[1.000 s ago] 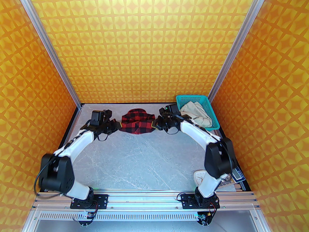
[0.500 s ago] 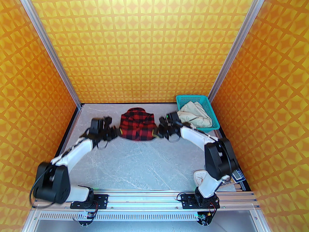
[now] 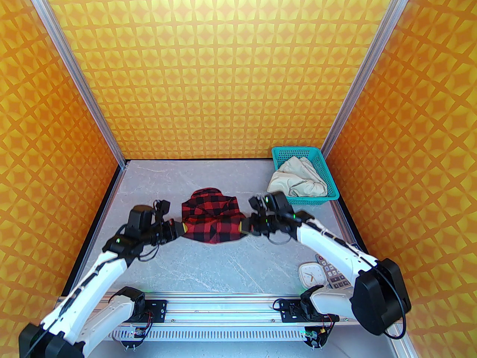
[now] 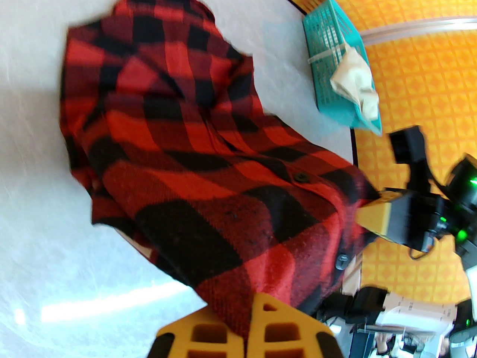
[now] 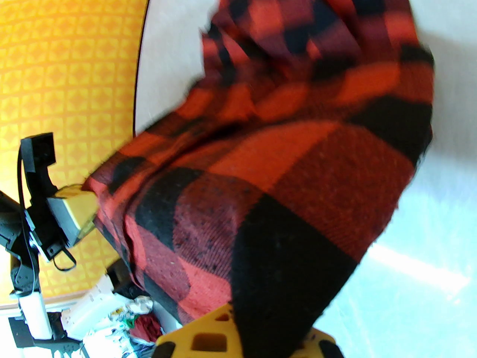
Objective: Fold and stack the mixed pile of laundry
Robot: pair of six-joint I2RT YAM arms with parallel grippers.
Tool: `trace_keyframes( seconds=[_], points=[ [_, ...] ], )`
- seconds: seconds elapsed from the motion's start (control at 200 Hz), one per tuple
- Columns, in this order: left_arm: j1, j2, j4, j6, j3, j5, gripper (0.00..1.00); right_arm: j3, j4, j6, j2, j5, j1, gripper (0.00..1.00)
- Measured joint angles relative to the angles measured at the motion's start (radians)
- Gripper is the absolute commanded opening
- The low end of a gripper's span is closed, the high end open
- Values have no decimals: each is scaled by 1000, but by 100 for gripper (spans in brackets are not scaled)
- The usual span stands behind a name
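The red-and-black checked shirt point(image 3: 210, 218) sits bunched near the middle of the tabletop point(image 3: 223, 270), a little toward 12 o'clock. Its near edge is stretched between the two grippers, while its far part, toward 12 o'clock, rests in loose folds on the grey marbled surface. The left gripper point(image 3: 181, 229) is at the shirt's 8 o'clock corner, jaws clamped together on the cloth; in the left wrist view the fabric runs down between the yellow fingers point(image 4: 275, 330). The right gripper point(image 3: 242, 226) is at the shirt's 4 o'clock corner, its jaws likewise pinched tight on the fabric, and two dark buttons show along the edge near it. At the shirt's 2 o'clock, in the far right corner of the tabletop, the cream trousers point(image 3: 298, 181) lie heaped in a teal mesh basket point(image 3: 288, 151), one fold spilling over its rim toward 8 o'clock. At 5 o'clock, close to the right arm's base, lie a small white clock point(image 3: 309, 274) and a calculator point(image 3: 335, 274), touching each other.
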Motion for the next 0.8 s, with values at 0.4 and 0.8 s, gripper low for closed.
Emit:
trace_keyframes(
  seconds=[0.4,0.8],
  points=[
    [98,547,148,-11,375,-48,1,619,-20,29,634,-145,-87,18],
    [225,1040,414,-115,719,61,50,997,340,262,1119,-320,-151,47]
  ],
)
